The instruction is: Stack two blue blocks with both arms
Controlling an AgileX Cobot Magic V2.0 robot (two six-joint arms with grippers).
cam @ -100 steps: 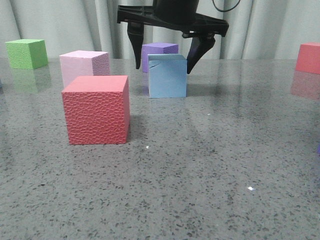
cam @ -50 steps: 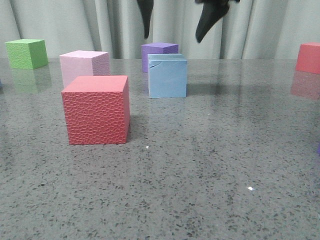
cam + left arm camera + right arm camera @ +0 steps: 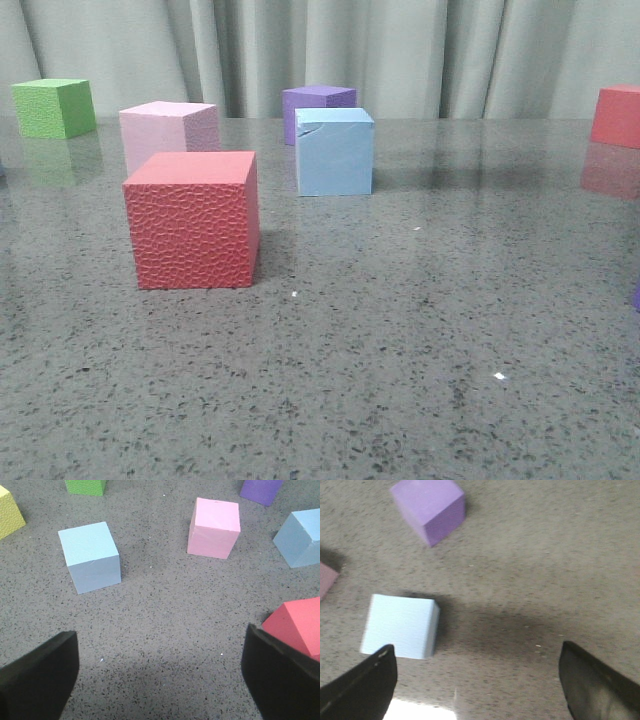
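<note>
One sky-blue block (image 3: 335, 152), with a crack line near its top edge, stands on the table in front of the purple cube (image 3: 318, 100). It also shows in the right wrist view (image 3: 400, 625) and at the edge of the left wrist view (image 3: 302, 537). The second blue block (image 3: 90, 557) stands apart from it in the left wrist view and is out of the front view. My left gripper (image 3: 160, 675) is open and empty above bare table. My right gripper (image 3: 477, 680) is open and empty above the table, with the cracked block beside one finger. Neither gripper shows in the front view.
A textured red cube (image 3: 192, 220) stands at the front left, with a pink cube (image 3: 168, 135) and a green cube (image 3: 54, 107) behind it. Another red cube (image 3: 617, 115) is at the far right. A yellow cube (image 3: 7, 512) lies at the left wrist view's edge.
The right gripper, which stood open around the cracked blue block, has risen and left the front view. The block has stayed in place.
</note>
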